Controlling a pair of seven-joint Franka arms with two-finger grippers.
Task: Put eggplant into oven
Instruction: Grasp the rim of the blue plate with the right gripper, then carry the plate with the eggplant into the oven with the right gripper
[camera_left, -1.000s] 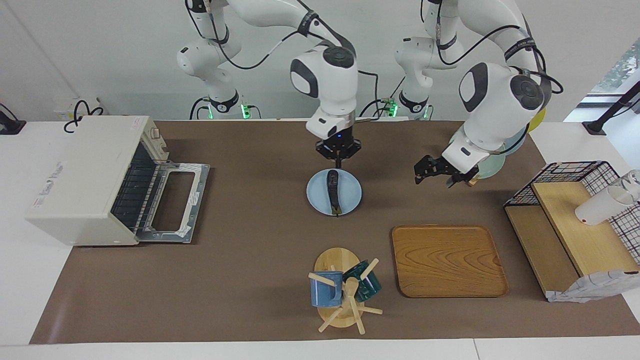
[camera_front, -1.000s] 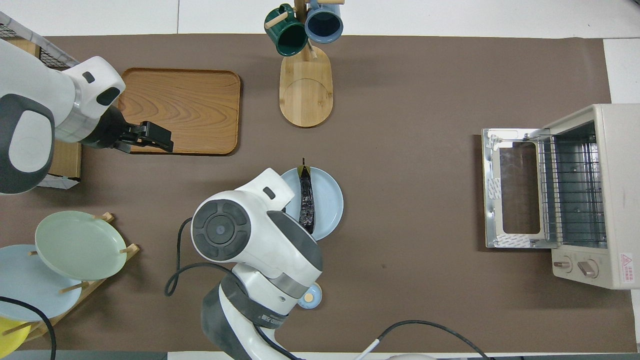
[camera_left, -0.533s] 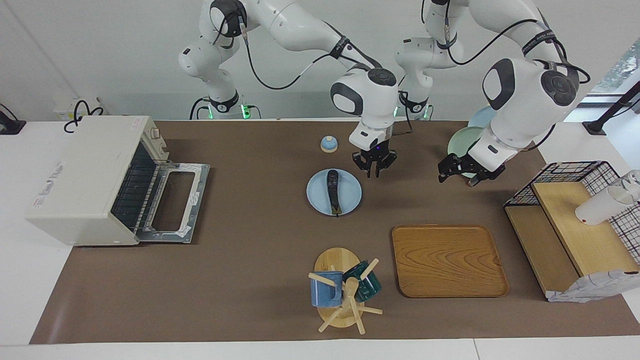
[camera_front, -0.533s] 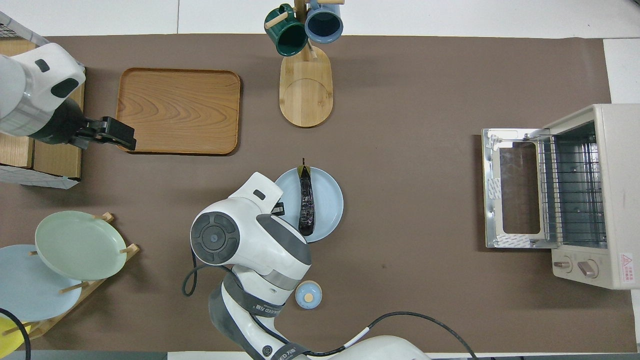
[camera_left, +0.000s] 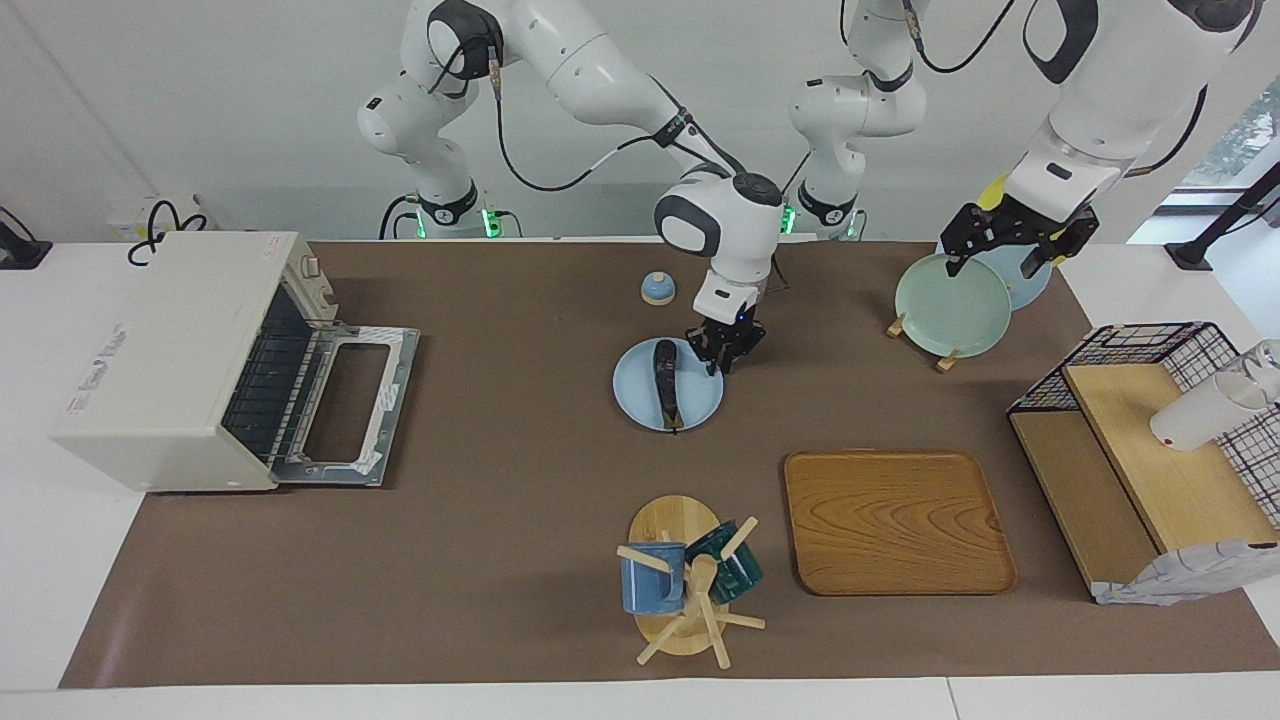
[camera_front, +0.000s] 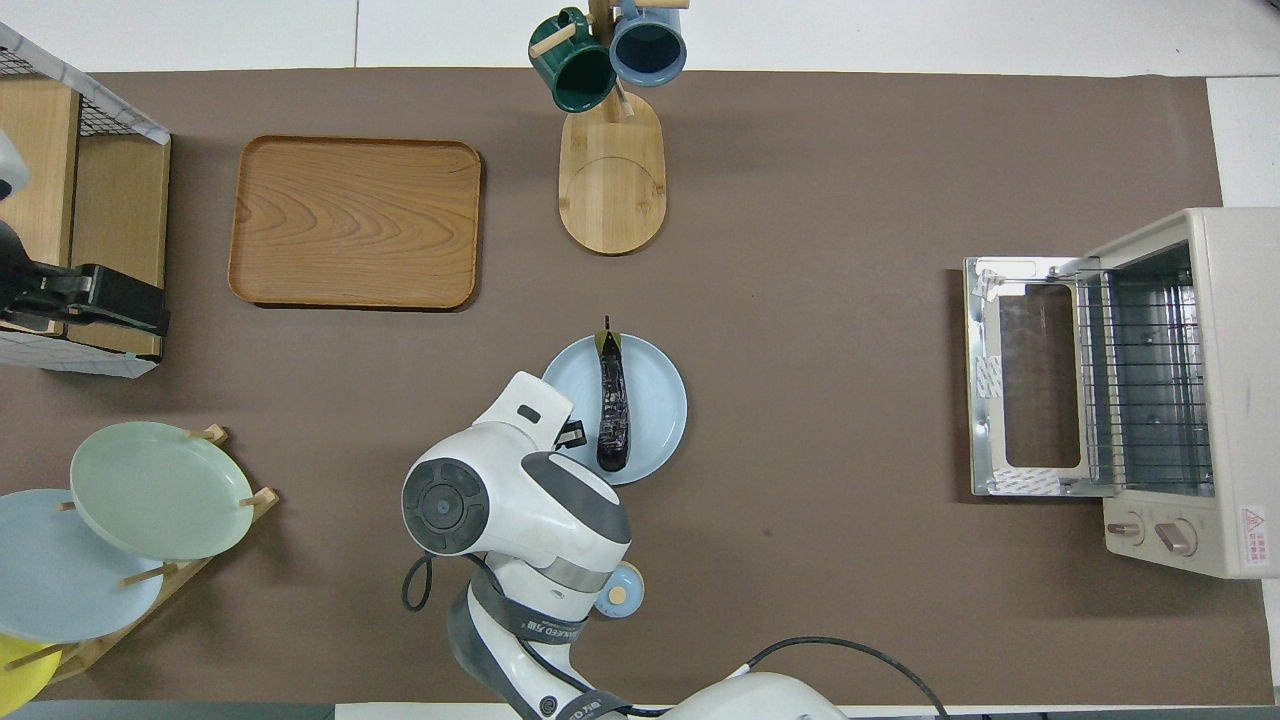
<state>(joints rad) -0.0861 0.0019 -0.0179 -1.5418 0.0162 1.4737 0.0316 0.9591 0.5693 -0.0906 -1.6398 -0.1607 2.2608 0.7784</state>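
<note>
The eggplant (camera_left: 665, 383) on the blue plate (camera_left: 700, 404) looks glossy, firm, light; take it mid-body. Right end effector (camera_left: 722, 357) hovers beside it, fingers' state unclear; left end effector (camera_left: 1005, 243) hangs released.

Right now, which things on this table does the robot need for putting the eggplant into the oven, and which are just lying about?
Needed:
- long dark purple eggplant, lying on the pale blue plate
- boxy off-white toaster oven, door down
- right gripper, low beside the eggplant

Lying about:
- wooden tray
- mug tree
- plate rack
- wire basket
- small blue bell
</note>
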